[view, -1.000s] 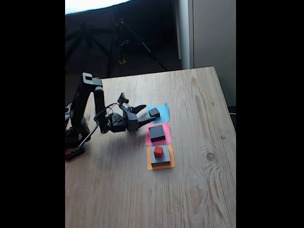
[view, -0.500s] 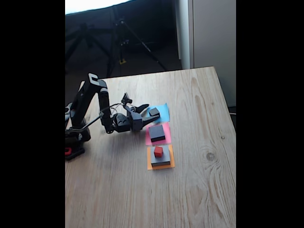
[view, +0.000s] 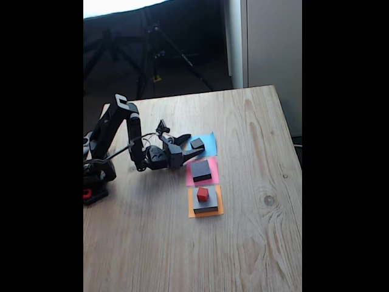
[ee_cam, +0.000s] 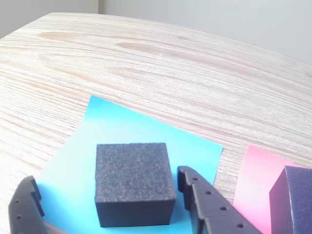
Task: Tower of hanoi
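Wooden table point(view: 243, 243), light grain, carrying three paper squares in a row running from far to near in the fixed view: blue paper square point(view: 208, 142) farthest, pink paper square point(view: 211, 176) in the middle, orange paper square point(view: 206, 212) nearest. Small black cube point(view: 197, 143) sits on the blue square; in the wrist view the same cube point(ee_cam: 134, 187) is foam-textured and stands flat near the sheet's near edge. Medium black block point(view: 201, 170) lies on the pink square; its corner shows at the right edge of the wrist view point(ee_cam: 294, 197). Large flat grey block point(view: 206, 206) rests on the orange square, with the tiny red cube point(view: 202, 194) on top of it. Black arm point(view: 115, 131) stands at the table's left edge, reaching right and low toward the blue square. Gripper point(view: 187, 146) is spread wide, holding nothing; in the wrist view its fingers point(ee_cam: 204, 204) flank the small black cube, one at each side, with blue paper visible between the left finger and the cube; contact on the right side cannot be told.
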`<state>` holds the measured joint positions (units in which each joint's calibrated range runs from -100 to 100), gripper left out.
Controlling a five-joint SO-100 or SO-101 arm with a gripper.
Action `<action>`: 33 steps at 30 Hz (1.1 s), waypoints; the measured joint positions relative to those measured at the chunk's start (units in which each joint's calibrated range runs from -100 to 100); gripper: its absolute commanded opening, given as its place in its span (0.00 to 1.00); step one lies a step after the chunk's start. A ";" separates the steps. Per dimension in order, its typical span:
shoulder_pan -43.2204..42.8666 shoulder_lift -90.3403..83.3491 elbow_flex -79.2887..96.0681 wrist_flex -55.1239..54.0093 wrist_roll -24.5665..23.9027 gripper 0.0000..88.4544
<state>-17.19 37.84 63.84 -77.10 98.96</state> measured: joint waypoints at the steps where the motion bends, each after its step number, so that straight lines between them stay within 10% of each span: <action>1: 0.00 0.00 0.00 0.16 0.00 0.30; 33: -0.62 -5.90 3.22 6.57 0.00 0.03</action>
<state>-17.81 31.94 67.06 -70.54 98.96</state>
